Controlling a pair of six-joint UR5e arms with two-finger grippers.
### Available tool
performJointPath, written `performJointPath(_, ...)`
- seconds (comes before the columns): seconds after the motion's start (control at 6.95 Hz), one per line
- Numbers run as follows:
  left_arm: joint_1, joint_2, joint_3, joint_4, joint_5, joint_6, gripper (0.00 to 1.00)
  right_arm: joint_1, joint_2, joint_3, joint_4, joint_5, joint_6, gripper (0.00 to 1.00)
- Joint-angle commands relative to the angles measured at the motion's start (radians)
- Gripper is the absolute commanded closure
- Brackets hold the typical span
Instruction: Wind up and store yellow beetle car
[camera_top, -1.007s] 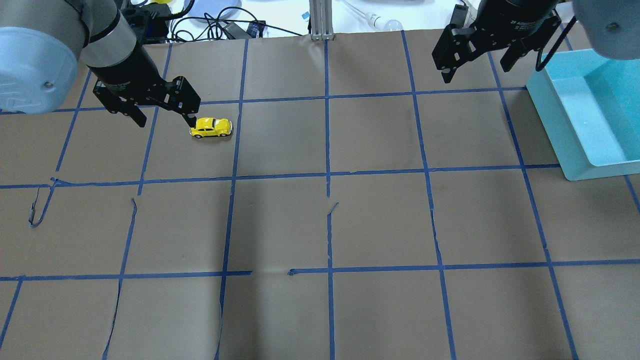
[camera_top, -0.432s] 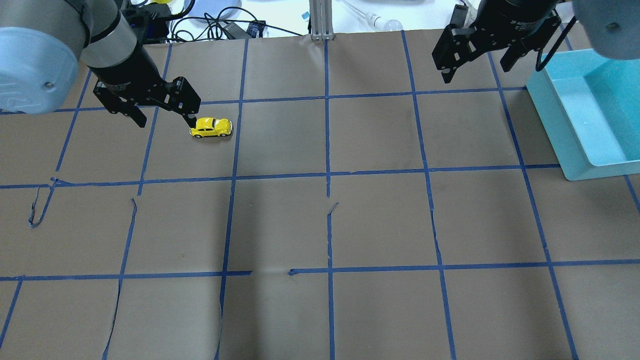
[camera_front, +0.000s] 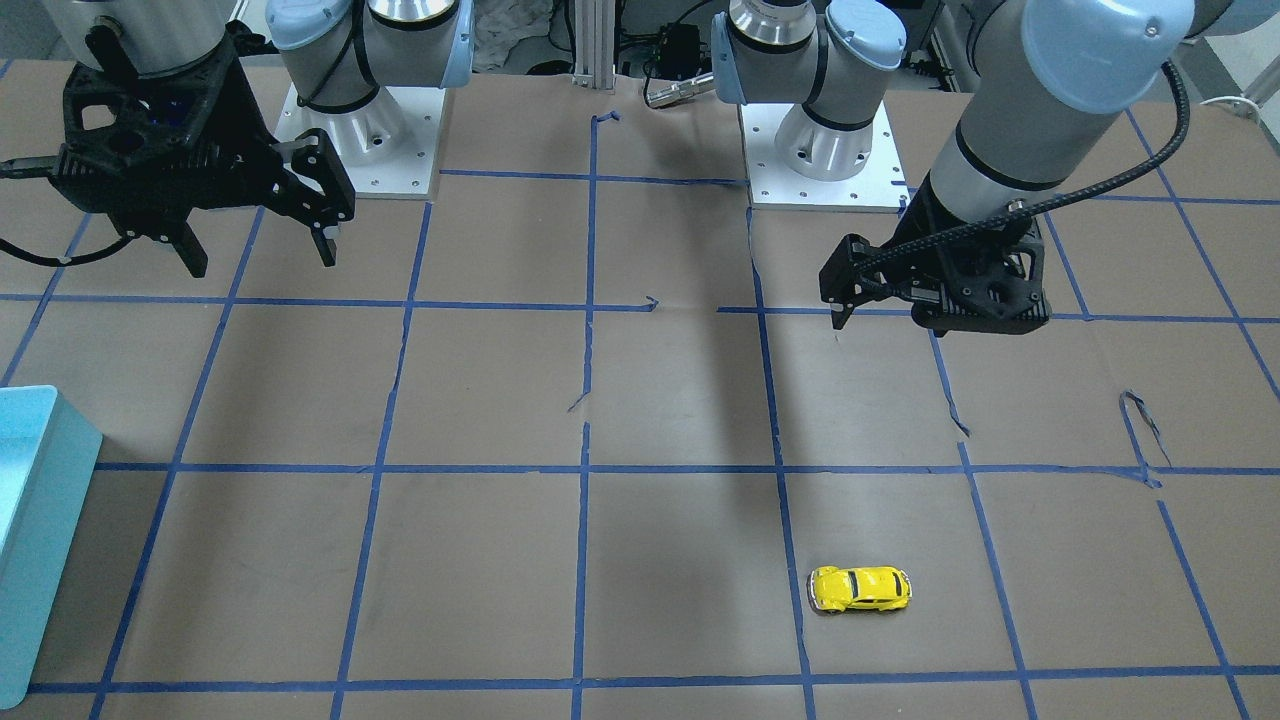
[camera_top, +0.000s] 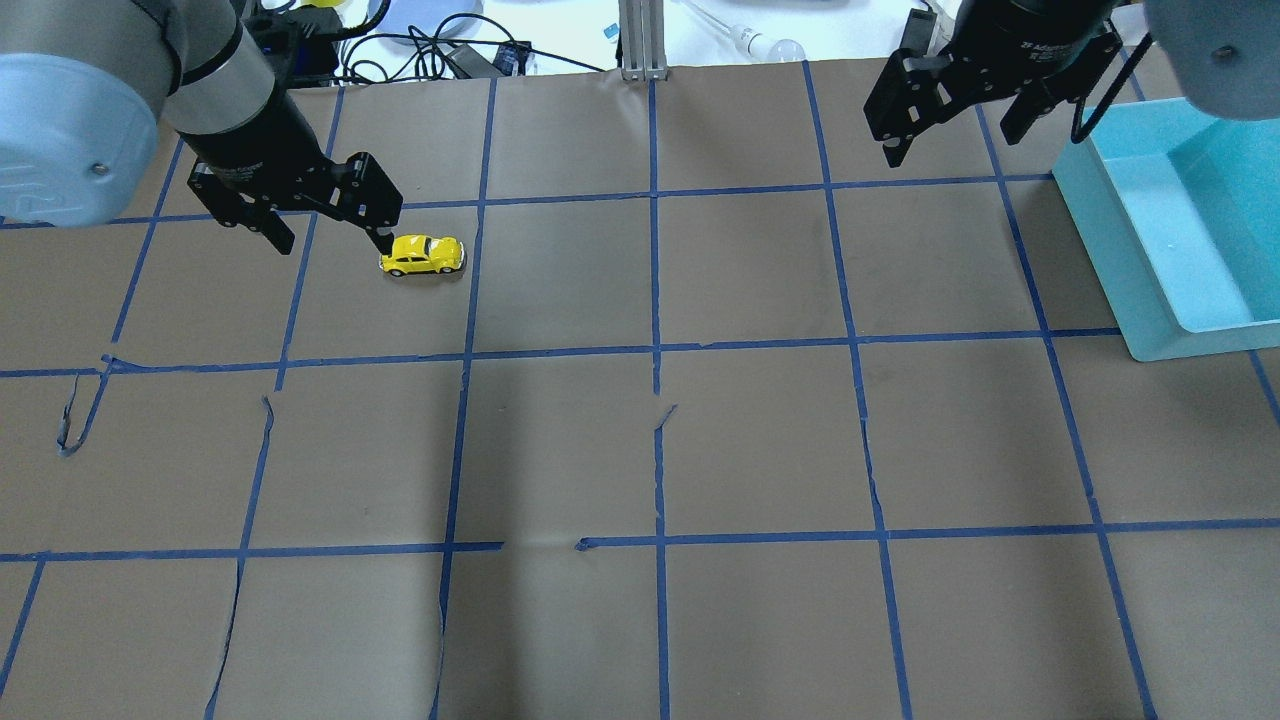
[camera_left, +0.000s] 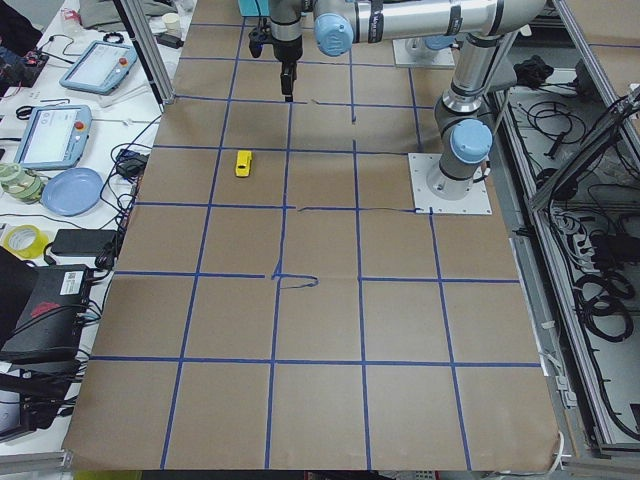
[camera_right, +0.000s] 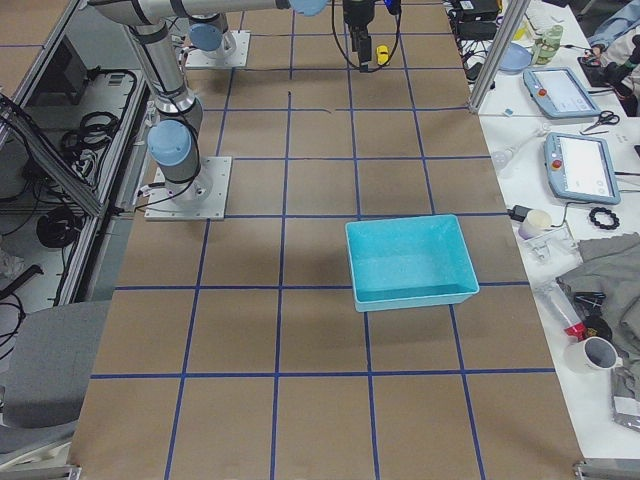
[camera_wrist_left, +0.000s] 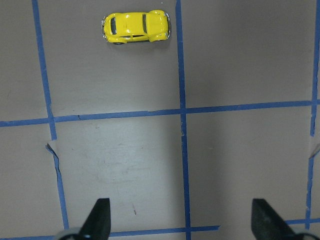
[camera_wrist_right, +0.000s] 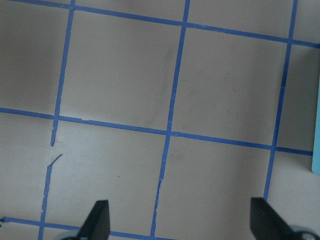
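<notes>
Car: the yellow beetle car (camera_top: 422, 254) stands on its wheels on the table (camera_top: 760, 440), out at about 10 o'clock in the overhead view. It lies lengthwise across the table, just left of a blue tape line (camera_top: 468, 300), and nothing touches it.
Left claw: the left gripper (camera_top: 334, 243) hangs above the paper with its fingers spread wide and nothing between them. From its wrist camera the car lies ahead at roughly 11 o'clock, well clear of both fingertips.
Right claw: the right gripper (camera_top: 950, 140) hangs at about 1 o'clock in the overhead view, fingers wide apart and holding nothing, well apart from the car.
Bin: the teal bin (camera_top: 1150, 250) sits at 2 o'clock by the table's right edge, near the right gripper.
Table: brown paper marked into squares with tape, torn in places.
</notes>
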Motion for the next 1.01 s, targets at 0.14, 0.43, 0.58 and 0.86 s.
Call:
performJointPath(0.14, 0.01, -0.03, -0.001, 0.074, 0.005, -0.093, 0.0, 0.0, 0.0, -0.001, -0.001, 0.0, 0.001, 0.0)
performJointPath(0.43, 0.015, -0.062, -0.001, 0.135, 0.007, -0.441, 0.0, 0.0, 0.0, -0.001, -0.001, 0.0, 0.001, 0.0)
performJointPath(0.58, 0.019, -0.098, -0.001, 0.25, 0.011, -0.651, 0.0, 0.0, 0.0, -0.001, -0.003, 0.0, 0.001, 0.0)
performJointPath(0.86, 0.022, -0.158, -0.006, 0.291, 0.013, -1.078, 0.0, 0.0, 0.0, -0.001, -0.001, 0.0, 0.001, 0.0)
